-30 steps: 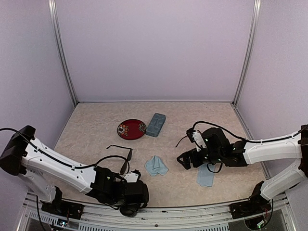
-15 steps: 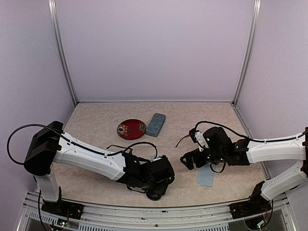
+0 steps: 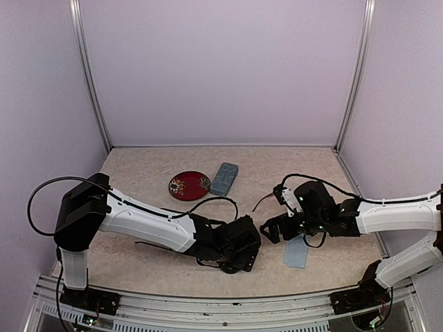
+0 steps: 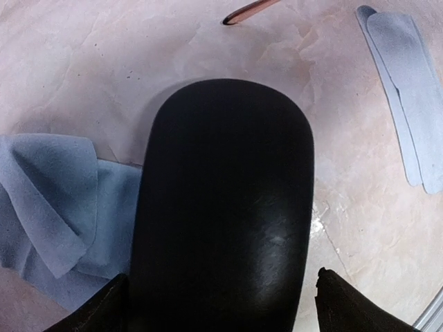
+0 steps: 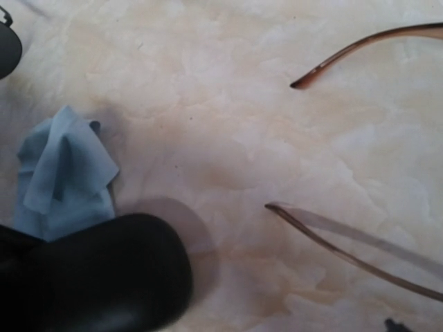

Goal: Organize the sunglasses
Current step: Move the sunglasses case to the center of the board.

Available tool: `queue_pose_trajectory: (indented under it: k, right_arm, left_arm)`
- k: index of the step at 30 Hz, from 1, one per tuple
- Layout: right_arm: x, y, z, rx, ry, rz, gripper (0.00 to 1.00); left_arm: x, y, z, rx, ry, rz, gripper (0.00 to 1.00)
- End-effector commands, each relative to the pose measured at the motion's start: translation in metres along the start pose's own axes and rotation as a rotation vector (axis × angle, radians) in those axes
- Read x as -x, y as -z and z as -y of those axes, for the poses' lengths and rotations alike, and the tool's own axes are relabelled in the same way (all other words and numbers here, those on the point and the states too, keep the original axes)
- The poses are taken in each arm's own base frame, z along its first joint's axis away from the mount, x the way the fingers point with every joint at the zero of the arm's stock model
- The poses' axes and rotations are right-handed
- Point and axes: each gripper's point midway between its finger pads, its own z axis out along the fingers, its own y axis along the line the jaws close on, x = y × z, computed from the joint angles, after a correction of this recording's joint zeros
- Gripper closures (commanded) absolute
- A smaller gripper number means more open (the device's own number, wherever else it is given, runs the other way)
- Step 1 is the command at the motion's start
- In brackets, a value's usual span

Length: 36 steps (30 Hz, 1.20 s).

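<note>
One change: left gripper (image 4: 221, 311), jaws opening around black case (image 4: 221, 207), has swung from near-left corner to centre, over cloth (image 4: 55, 200). Brown pair (image 5: 360, 45) just beyond, temples open, at right gripper (image 3: 270, 228); its jaws I cannot tell. Black pair hidden behind left arm. My read: case brought for loading.

red patterned dish (image 3: 189, 185) | blue-grey case (image 3: 223, 178) just right of dish | black oval case (image 4: 221, 207) nearer than dish, overlapping crumpled blue cloth (image 4: 55, 200) | folded blue cloth (image 3: 296, 252) far right of dish
</note>
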Motion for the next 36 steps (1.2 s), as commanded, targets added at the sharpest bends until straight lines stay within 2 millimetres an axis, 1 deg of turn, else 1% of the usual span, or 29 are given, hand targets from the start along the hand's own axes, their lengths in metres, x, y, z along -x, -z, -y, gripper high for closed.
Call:
queue_pose_trajectory:
  k: [1, 3, 6, 8, 11, 15, 18, 22, 26, 29, 31, 35, 36]
  right_arm:
    - [-0.002, 0.002, 0.001, 0.002, -0.019, -0.005, 0.0]
    - [-0.004, 0.003, 0.002, 0.003, -0.02, -0.007, 0.0]
    - [-0.008, 0.005, 0.002, 0.005, -0.052, -0.012, 0.0]
    - [-0.01, 0.005, 0.004, 0.003, -0.056, -0.016, 0.0]
    - [-0.013, 0.005, 0.004, 0.003, -0.061, -0.024, 0.0]
    - [-0.016, 0.004, 0.0, 0.028, -0.074, -0.029, 0.0]
    - [-0.019, 0.003, -0.001, 0.039, -0.085, -0.036, 0.0]
    - [-0.023, 0.003, -0.004, 0.054, -0.088, -0.045, 0.0]
    - [-0.027, 0.004, -0.018, 0.086, -0.057, -0.054, 0.0]
    - [-0.031, 0.003, -0.025, 0.096, -0.051, -0.067, 0.0]
    - [-0.031, 0.001, -0.032, 0.098, -0.048, -0.071, 0.0]
    - [-0.033, -0.004, -0.049, 0.079, -0.041, -0.086, 0.0]
    - [-0.034, -0.006, -0.054, 0.073, -0.042, -0.091, 0.0]
  left_arm:
    - [0.008, 0.008, 0.015, -0.056, -0.009, 0.032, 0.09]
    - [0.006, 0.014, 0.017, -0.067, -0.01, 0.036, 0.06]
    - [0.001, 0.024, 0.02, -0.094, -0.005, 0.032, 0.04]
    - [-0.003, 0.03, 0.021, -0.108, 0.003, 0.03, 0.04]
    - [-0.013, 0.033, 0.025, -0.136, -0.003, 0.015, 0.05]
    - [-0.02, 0.039, 0.037, -0.213, -0.03, 0.015, 0.07]
    - [-0.019, 0.047, 0.05, -0.315, -0.036, 0.039, 0.09]
    - [-0.016, 0.053, 0.052, -0.363, -0.042, 0.064, 0.1]
    - [-0.014, 0.062, 0.041, -0.345, -0.049, 0.096, 0.09]
    - [-0.012, 0.076, 0.03, -0.352, -0.041, 0.138, 0.08]
    - [-0.012, 0.088, 0.018, -0.339, -0.027, 0.159, 0.07]
    - [-0.018, 0.101, -0.03, -0.193, 0.026, 0.182, 0.05]
    - [-0.017, 0.105, -0.043, -0.152, 0.049, 0.194, 0.05]
